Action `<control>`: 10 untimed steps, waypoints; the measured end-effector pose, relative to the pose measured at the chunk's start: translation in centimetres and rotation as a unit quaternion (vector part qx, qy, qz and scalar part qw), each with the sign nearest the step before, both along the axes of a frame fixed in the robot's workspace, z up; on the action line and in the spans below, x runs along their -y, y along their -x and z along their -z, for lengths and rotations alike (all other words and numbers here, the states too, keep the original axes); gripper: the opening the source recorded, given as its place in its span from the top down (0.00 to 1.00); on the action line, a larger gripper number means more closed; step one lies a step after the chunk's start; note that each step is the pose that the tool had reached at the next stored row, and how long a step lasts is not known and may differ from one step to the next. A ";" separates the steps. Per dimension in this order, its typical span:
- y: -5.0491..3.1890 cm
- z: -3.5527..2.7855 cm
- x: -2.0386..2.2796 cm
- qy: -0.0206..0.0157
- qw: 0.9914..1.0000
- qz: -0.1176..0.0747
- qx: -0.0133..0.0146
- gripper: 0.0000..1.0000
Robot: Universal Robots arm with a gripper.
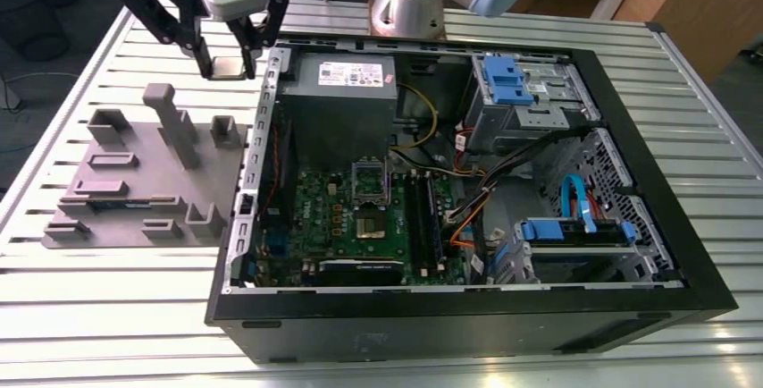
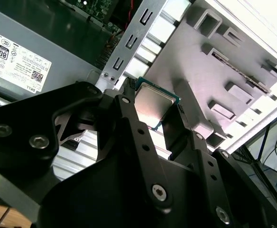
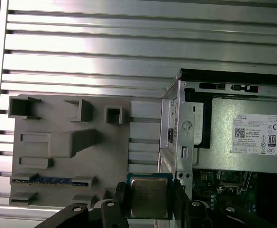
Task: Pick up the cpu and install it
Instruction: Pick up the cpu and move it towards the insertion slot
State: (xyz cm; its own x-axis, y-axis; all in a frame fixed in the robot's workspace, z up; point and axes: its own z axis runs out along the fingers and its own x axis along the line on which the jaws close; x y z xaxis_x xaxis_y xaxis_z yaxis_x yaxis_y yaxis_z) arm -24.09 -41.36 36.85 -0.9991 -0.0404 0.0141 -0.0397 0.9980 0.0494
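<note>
Aluminium slats form the table (image 1: 107, 299), and on it the open computer case (image 1: 453, 330) lies on its side, with the grey plastic fixture (image 1: 131, 191) just beside it on the exterior view's left. Inside the case you can see the grey power supply (image 1: 339, 93), the green motherboard (image 1: 346, 227) and, near the board's middle, the metal-framed socket (image 1: 367, 223). Your hand (image 1: 228, 66) hangs above the gap between fixture and case, near the power-supply corner. Its two fingers are clamped on opposite edges of the cpu (image 3: 149, 197), which is held clear of the table, well apart from the socket, its silver top facing the first wrist view. Carrying the chip over looks to be the step in hand. I judge it goes best if you hold the chip level, pass well clear of the case's metal edge, and square its corners to the socket, since a tilted chip could damage the contacts.
</note>
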 end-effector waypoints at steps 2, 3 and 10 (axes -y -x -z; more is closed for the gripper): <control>-0.05 0.00 0.00 0.000 1.000 0.000 0.000 0.53; -0.08 0.00 0.00 0.000 1.000 0.000 0.000 0.53; -0.28 0.00 0.00 0.000 1.000 0.000 0.000 0.53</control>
State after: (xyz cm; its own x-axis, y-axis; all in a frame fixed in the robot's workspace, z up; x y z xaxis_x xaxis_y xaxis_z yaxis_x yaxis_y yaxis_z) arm -23.81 -41.36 36.85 -0.9991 -0.0404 0.0141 -0.0396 0.9980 0.0494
